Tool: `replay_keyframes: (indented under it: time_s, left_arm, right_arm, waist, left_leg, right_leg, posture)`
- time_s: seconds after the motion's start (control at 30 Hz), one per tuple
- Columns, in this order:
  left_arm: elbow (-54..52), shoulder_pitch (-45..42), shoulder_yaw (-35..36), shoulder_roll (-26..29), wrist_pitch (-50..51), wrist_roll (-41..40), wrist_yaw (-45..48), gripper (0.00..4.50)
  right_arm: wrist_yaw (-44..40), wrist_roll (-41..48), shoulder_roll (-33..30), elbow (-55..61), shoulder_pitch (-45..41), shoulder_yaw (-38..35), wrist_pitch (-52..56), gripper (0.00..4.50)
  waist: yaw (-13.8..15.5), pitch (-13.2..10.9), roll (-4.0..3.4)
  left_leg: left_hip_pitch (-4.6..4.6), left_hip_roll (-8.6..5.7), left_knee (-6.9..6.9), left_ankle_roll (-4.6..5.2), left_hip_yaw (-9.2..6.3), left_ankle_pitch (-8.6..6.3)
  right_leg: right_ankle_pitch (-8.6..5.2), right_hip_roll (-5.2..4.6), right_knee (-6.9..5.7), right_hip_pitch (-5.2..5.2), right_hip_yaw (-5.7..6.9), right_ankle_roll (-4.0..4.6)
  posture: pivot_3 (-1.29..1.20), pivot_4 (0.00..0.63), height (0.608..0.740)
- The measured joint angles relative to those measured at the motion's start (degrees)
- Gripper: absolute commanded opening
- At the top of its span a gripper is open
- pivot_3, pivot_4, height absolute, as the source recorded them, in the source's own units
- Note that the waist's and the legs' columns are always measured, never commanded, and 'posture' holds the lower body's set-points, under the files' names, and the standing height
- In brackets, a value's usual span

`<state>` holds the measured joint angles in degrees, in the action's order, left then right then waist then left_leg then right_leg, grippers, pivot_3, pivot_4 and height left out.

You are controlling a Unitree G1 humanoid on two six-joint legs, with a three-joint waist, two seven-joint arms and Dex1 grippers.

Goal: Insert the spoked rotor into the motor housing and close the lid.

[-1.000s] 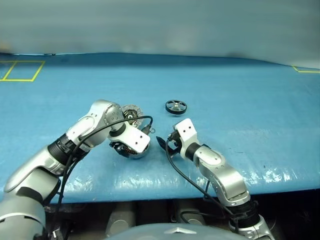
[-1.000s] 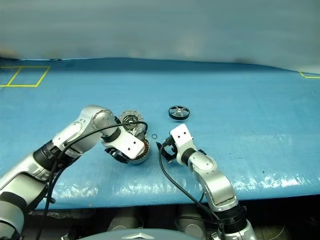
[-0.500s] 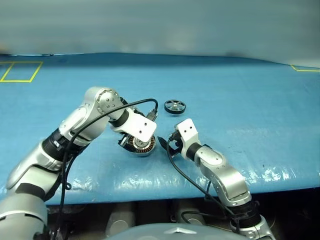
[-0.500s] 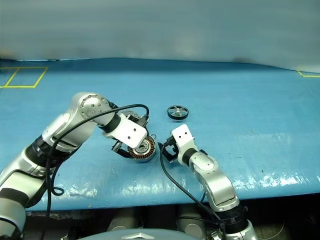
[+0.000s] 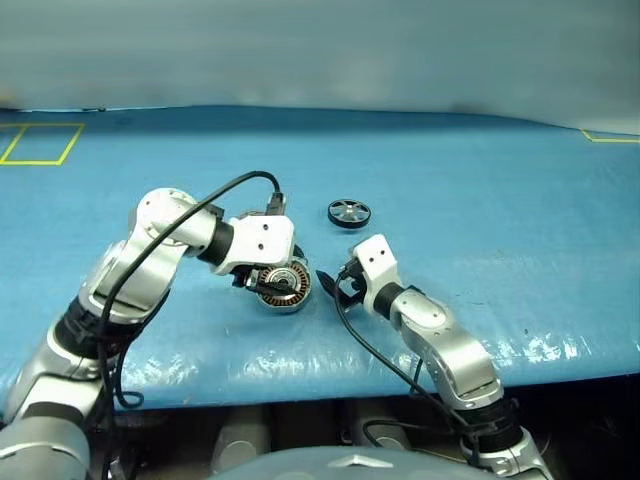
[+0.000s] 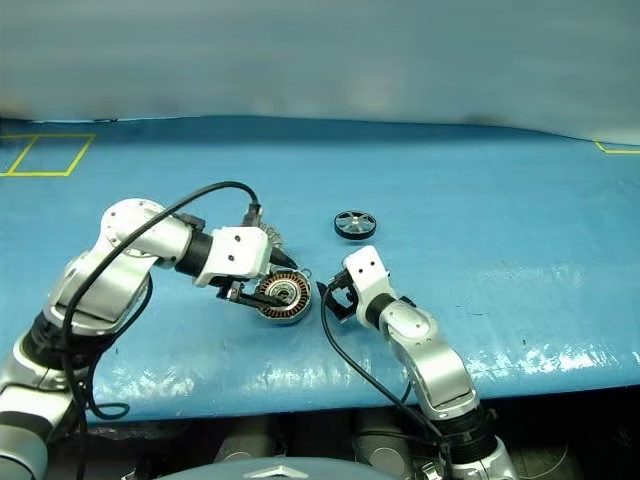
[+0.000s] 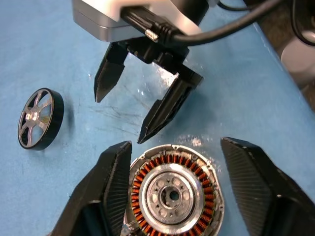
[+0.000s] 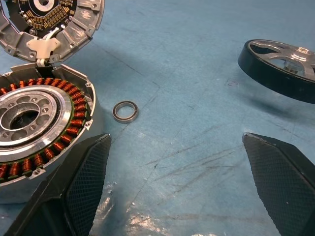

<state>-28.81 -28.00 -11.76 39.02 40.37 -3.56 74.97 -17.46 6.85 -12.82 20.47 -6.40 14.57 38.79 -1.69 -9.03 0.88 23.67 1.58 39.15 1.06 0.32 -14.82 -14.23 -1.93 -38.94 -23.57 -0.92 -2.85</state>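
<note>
While the motor housing (image 6: 280,297) is sitting mouth-up on the blue table cover (image 6: 500,220), the spoked rotor (image 6: 355,224) is lying flat well apart from it, farther out on the table and off to the robot's right. From the right gripper (image 6: 331,297), the rotor is lying ahead and slightly right, nothing between; the right arm is judged the nearer one for the pick.

Right gripper: fingers are standing wide apart, holding nothing, tips resting low just beside the housing's right edge.

Left gripper (image 7: 172,187): fingers (image 7: 110,182) are straddling the housing from the robot's left, one on each side of its rim. Cannot tell whether they are pressing on the wall or standing just clear.

Rotor: black ring rim, shiny silver spokes and hub, round, so no long axis; its own axis is pointing up. A grip across the rim looks workable from any side.

Housing: shallow grey metal cup, ring of copper-brown windings around a bright silver centre with small holes.

Lid (image 8: 54,22): grey disc joined at the housing's far edge, lying open with inner face up, radial segments around a dark centre.

Thin washer ring (image 8: 125,111) is lying loose on the cover just beside the housing, on the rotor's side. The cover is glossy, wrinkled, scuffed.
</note>
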Motion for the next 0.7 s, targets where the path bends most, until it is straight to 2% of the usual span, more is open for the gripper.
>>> replay_keyframes:
  time_s: [0.13, 0.2, 0.37, 0.6, 0.7]
  left_arm:
    - [-5.9, 12.2, 7.1, -4.6, 2.1, -4.1, -9.2, 0.50]
    - [-8.2, 18.7, 10.5, -7.8, 1.2, -5.1, -14.4, 0.02]
    - [-11.7, 34.2, 15.6, -16.1, -5.0, -6.6, -25.1, 0.02]
    - [-10.9, 51.3, 16.4, -22.0, -18.9, -9.1, -31.2, 0.02]
    - [-8.4, 54.5, 16.4, -23.0, -23.7, -8.8, -33.3, 0.02]
  right_arm:
    - [0.1, 0.0, 0.2, -0.6, -0.2, -0.3, -0.8, 4.50]
    - [0.0, -0.3, 0.2, -1.4, -0.5, 0.0, -1.4, 4.50]
    - [-1.1, -1.0, 0.4, -3.4, -1.4, 1.3, -3.4, 4.50]
    - [-2.1, -2.0, 1.0, -6.7, -2.6, 1.8, -6.4, 4.50]
    - [-2.5, -2.2, 1.1, -7.7, -3.0, 1.9, -7.3, 4.50]
  waist:
    - [0.2, 0.0, 0.01]
    - [0.3, 0.0, 0.01]
    - [0.5, 0.0, 0.01]
    - [0.3, 0.1, -0.04]
    - [0.4, 0.1, -0.05]
  left_leg:
    - [-0.05, 0.06, 0.03, 0.00, 0.00, 0.00]
    - [-0.11, 0.04, 0.03, 0.00, 0.01, 0.00]
    - [-0.17, 0.03, 0.02, 0.00, 0.03, 0.00]
    - [-0.21, 0.05, 0.01, -0.03, 0.14, 0.02]
    - [-0.22, 0.07, 0.01, 0.01, 0.14, 0.05]
  right_leg:
    - [0.01, -0.06, 0.00, 0.06, -0.02, -0.01]
    - [0.03, -0.10, 0.01, 0.13, -0.02, -0.04]
    - [0.09, -0.16, 0.03, 0.17, -0.04, -0.01]
    - [-0.02, -0.17, 0.04, 0.15, -0.10, 0.34]
    - [-0.03, -0.13, 0.04, 0.15, -0.08, 0.40]
  posture:
    - [0.00, 0.150, 0.740]
    - [0.00, 0.150, 0.740]
    - [0.00, 0.150, 0.740]
    - [0.00, 0.150, 0.740]
    - [0.00, 0.150, 0.740]
